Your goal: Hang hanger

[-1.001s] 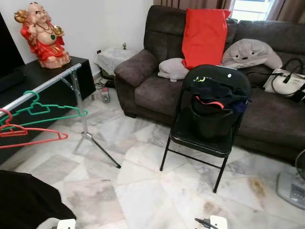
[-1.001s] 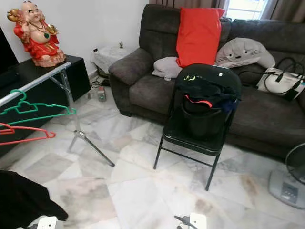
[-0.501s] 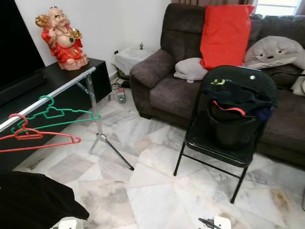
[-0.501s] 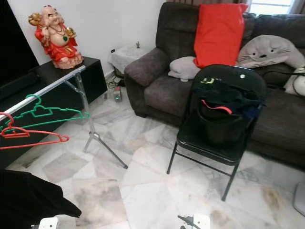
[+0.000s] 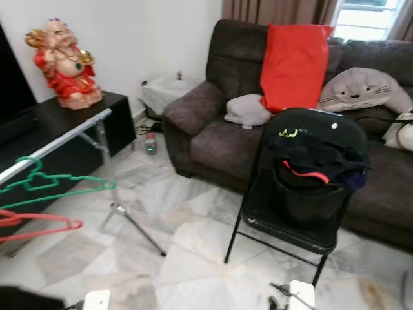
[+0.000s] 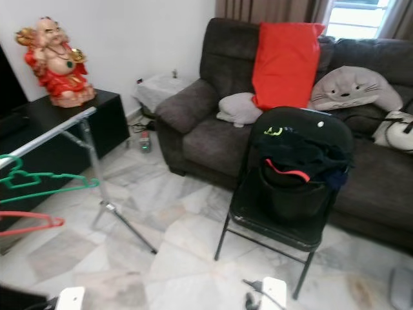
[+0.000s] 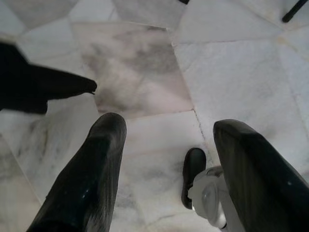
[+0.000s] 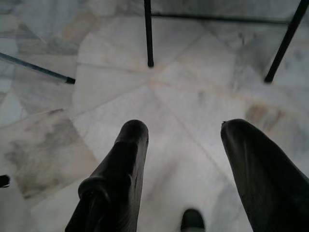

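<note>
Rail: thin metal bar (image 5: 58,143) on splayed tripod legs
Hangers: wiry green hanger (image 5: 51,187) and red hanger (image 5: 35,226) hooked on the rail
Left gripper (image 7: 166,145): released, spread over veined marble floor (image 7: 140,77)
Right gripper (image 8: 181,140): released, low
Chair: black folding chair (image 5: 303,187), dark clothes heaped on it

- White marble floor (image 5: 193,226) with grey veins.
- Dark brown sofa (image 5: 213,123) against a white wall (image 5: 129,39).
- Black folding chair (image 5: 293,219) before the sofa.
- Bright window (image 5: 361,13) behind brown curtains (image 5: 271,10).
</note>
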Robot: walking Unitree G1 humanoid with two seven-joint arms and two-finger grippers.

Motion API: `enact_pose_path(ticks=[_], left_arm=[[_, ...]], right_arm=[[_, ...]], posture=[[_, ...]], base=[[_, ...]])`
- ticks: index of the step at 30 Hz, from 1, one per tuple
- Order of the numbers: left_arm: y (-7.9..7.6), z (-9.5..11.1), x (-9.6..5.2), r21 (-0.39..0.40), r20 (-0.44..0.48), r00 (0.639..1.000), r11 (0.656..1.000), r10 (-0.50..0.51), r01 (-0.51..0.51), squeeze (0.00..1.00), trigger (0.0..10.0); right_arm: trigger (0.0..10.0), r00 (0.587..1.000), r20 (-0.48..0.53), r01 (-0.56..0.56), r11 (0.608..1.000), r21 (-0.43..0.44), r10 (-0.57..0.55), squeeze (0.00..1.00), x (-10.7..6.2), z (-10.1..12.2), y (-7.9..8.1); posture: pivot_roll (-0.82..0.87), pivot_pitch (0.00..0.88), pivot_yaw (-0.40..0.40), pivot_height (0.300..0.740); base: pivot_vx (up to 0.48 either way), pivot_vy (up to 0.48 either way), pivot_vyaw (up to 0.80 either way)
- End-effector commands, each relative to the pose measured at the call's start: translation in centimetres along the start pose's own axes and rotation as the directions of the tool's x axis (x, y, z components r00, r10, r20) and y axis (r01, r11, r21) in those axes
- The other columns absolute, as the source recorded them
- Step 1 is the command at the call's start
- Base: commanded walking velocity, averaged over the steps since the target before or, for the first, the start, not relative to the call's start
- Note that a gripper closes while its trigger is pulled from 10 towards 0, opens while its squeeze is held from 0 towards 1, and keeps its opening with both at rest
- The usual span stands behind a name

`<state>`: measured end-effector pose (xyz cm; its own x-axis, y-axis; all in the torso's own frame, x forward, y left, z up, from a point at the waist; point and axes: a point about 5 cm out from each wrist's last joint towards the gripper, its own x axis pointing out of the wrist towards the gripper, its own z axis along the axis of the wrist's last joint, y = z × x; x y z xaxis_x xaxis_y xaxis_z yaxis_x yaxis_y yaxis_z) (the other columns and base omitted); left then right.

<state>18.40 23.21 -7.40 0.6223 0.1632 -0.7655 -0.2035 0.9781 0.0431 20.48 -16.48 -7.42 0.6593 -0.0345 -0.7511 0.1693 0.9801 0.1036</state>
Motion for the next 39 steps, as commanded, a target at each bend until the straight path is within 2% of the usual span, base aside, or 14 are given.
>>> enact_pose_path(ticks=[1, 10, 14, 17, 21, 25, 27, 28, 32, 39], left_arm=[[-0.8, 0.5, 0.2, -0.02, 0.005, 1.0, 1.0, -0.011, 0.011, 0.0, 10.0], [-1.0, -0.1, 0.1, -0.049, 0.003, 1.0, 0.999, 0.0, 0.0, 0.0, 10.0], [-0.6, -0.8, -0.1, -0.065, -0.008, 1.0, 0.998, 0.017, -0.017, 0.0, 10.0], [-0.2, -2.0, -0.5, -0.048, -0.04, 0.999, 0.999, 0.017, -0.019, 0.0, 10.0], [0.9, -4.0, -1.2, -0.033, -0.083, 0.996, 0.999, 0.026, -0.029, 0.0, 10.0], [1.0, -5.1, -1.6, -0.007, -0.115, 0.993, 1.0, 0.026, -0.027, 0.0, 10.0], [0.9, -5.2, -1.6, -0.002, -0.118, 0.993, 1.0, 0.017, -0.018, 0.0, 10.0], [0.4, -5.4, -1.6, 0.031, -0.129, 0.992, 0.999, -0.013, 0.017, 0.0, 10.0], [0.3, -5.2, -1.5, 0.07, -0.137, 0.99, 0.997, -0.029, 0.038, 0.0, 10.0], [1.1, -4.1, -1.2, 0.067, -0.108, 0.994, 0.998, -0.009, 0.016, 0.0, 10.0]], right_arm=[[10.0, 0.999, 0.005, 0.04, 0.999, 0.012, -0.04, 0.0, 0.0, 0.3, -1.2], [10.0, 0.998, -0.003, 0.059, 0.998, 0.004, -0.059, 0.0, -0.1, 0.2, -1.7], [10.0, 0.997, -0.014, 0.078, 0.997, 0.017, -0.078, 0.0, -0.2, -0.3, -1.8], [10.0, 0.994, -0.024, 0.106, 0.993, 0.059, -0.105, 0.0, -0.5, -1.1, -2.1], [10.0, 0.991, -0.063, 0.127, 0.989, 0.072, -0.122, 0.0, -1.0, -2.8, -2.6], [10.0, 0.986, -0.082, 0.153, 0.984, 0.091, -0.146, 0.0, -1.5, -4.2, -3.3], [10.0, 0.985, -0.083, 0.156, 0.984, 0.091, -0.149, 0.0, -1.6, -4.4, -3.4], [10.0, 0.985, -0.081, 0.16, 0.983, 0.09, -0.153, 0.0, -1.9, -4.8, -3.8], [10.0, 0.984, -0.074, 0.173, 0.978, 0.121, -0.165, 0.0, -2.0, -5.1, -3.9], [10.0, 0.985, -0.09, 0.155, 0.982, 0.107, -0.146, 0.0, -1.9, -5.2, -3.2]], posture=[[0.05, 0.0, 0.022, 0.74], [0.06, 0.0, -0.037, 0.74], [0.03, 0.0, -0.023, 0.74], [0.02, 0.0, -0.004, 0.74], [0.03, 0.0, 0.007, 0.74], [0.03, 0.0, 0.019, 0.74], [0.02, 0.0, 0.03, 0.74], [0.0, 0.0, 0.047, 0.74], [-0.02, 0.0, 0.066, 0.74], [-0.01, 0.0, 0.059, 0.74]], base=[[0.382, 0.0, 0.0], [0.38, 0.0, 0.0], [0.381, 0.0, 0.0], [0.376, 0.0, 0.0], [0.376, 0.0, 0.0], [0.176, 0.0, 0.0], [0.0, 0.0, 0.0], [0.0, 0.0, 0.0], [0.0, 0.0, 0.0], [0.0, 0.0, 0.0]])
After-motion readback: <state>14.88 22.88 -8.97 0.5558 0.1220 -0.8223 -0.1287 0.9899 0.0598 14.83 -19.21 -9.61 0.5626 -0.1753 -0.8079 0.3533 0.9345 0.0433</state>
